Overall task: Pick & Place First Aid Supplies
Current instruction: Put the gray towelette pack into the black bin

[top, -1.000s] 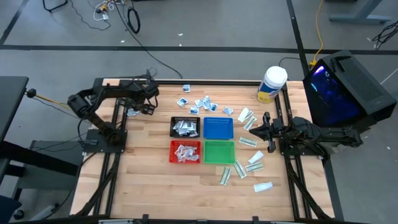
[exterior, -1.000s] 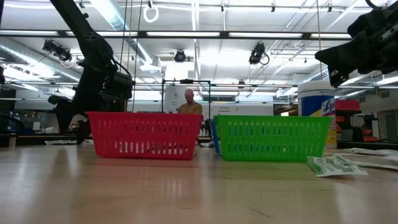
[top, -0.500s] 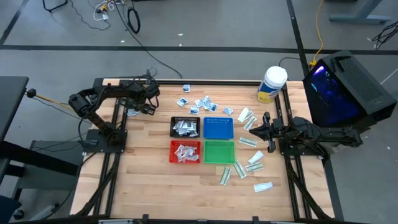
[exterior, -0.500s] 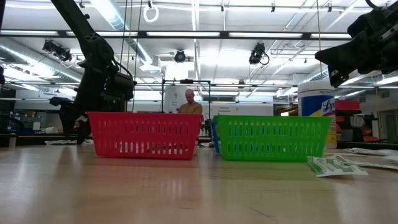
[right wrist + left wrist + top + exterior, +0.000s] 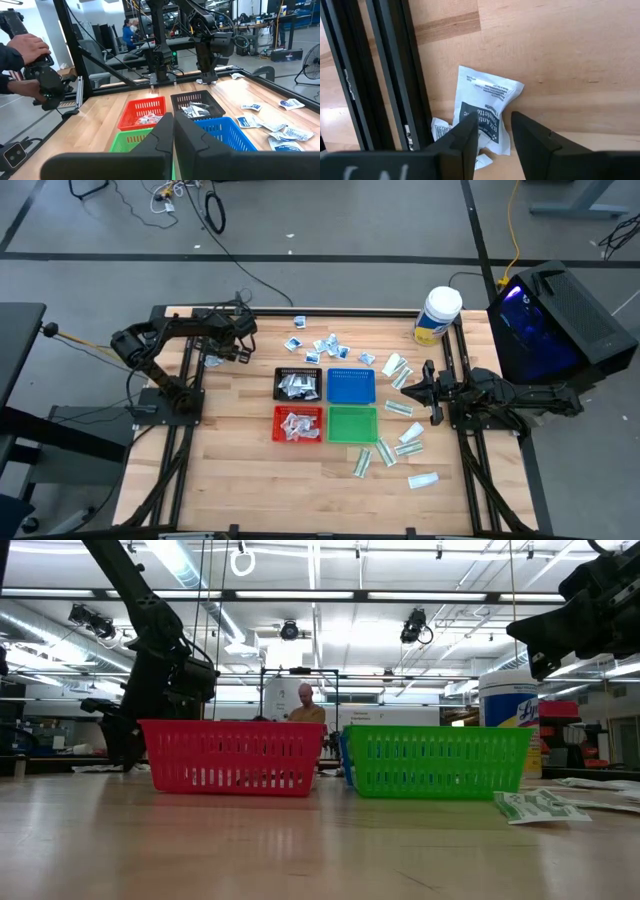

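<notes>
My left gripper (image 5: 213,358) hangs open at the table's far left, fingers pointing down, beside the black frame rail. In the left wrist view a squarish white packet with dark print (image 5: 487,112) lies flat on the wood, and my left gripper (image 5: 492,125) stands over its near end. Smaller packets (image 5: 440,131) lie by the rail. More squarish packets (image 5: 325,346) are scattered at the far side. White-and-green packets (image 5: 400,442) lie on the right. My right gripper (image 5: 404,391) waits shut above the right side, holding nothing. My left gripper comes from above, pointing down, with one finger (image 5: 465,135) on each side of the white packet's near end (image 5: 490,131). The packet lies flat on the table. Whether the fingertips touch it I cannot tell.
Four mesh trays sit mid-table: the black one (image 5: 298,372) and the red one (image 5: 298,411) hold packets, while the blue one (image 5: 351,385) and the green one (image 5: 352,423) show none. A white jar with a yellow label (image 5: 437,315) stands far right. A person's hands (image 5: 27,50) work beyond the table.
In the low view my left gripper has closed partway at the far left. Nothing else has moved.
</notes>
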Controlling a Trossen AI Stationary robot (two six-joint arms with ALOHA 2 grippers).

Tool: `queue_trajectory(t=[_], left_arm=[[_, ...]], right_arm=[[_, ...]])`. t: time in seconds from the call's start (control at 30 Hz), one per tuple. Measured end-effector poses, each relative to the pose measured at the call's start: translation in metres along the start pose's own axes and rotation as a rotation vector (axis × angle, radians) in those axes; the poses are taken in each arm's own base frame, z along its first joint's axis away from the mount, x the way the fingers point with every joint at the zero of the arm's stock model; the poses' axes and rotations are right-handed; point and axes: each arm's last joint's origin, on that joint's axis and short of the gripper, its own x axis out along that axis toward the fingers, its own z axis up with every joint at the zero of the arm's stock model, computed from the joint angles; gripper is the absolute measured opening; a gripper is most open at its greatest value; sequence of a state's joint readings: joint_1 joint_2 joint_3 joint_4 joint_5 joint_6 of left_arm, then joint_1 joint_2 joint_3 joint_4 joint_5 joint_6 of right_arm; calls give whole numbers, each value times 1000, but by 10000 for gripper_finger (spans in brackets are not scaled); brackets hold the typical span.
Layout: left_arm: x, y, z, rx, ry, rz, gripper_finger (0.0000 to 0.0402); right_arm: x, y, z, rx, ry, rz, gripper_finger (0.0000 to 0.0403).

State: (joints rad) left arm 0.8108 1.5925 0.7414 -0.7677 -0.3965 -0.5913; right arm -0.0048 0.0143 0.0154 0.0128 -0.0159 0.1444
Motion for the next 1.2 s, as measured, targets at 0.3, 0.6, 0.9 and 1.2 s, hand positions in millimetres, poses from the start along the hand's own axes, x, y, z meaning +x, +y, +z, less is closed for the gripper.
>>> queue_trajectory(t=[0.3, 0.6, 0.9, 1.2], left_arm=[[0, -1, -1, 1, 16, -21, 85], [0, -1, -1, 4, 17, -21, 49], [0, -1, -1, 6, 22, -27, 34], [-1, -1, -1, 32, 20, -28, 21]], right_arm=[[0, 0, 0, 0, 0, 0, 18], [0, 0, 0, 0, 0, 0, 18], [0, 0, 0, 0, 0, 0, 18], [0, 0, 0, 0, 0, 0, 18]])
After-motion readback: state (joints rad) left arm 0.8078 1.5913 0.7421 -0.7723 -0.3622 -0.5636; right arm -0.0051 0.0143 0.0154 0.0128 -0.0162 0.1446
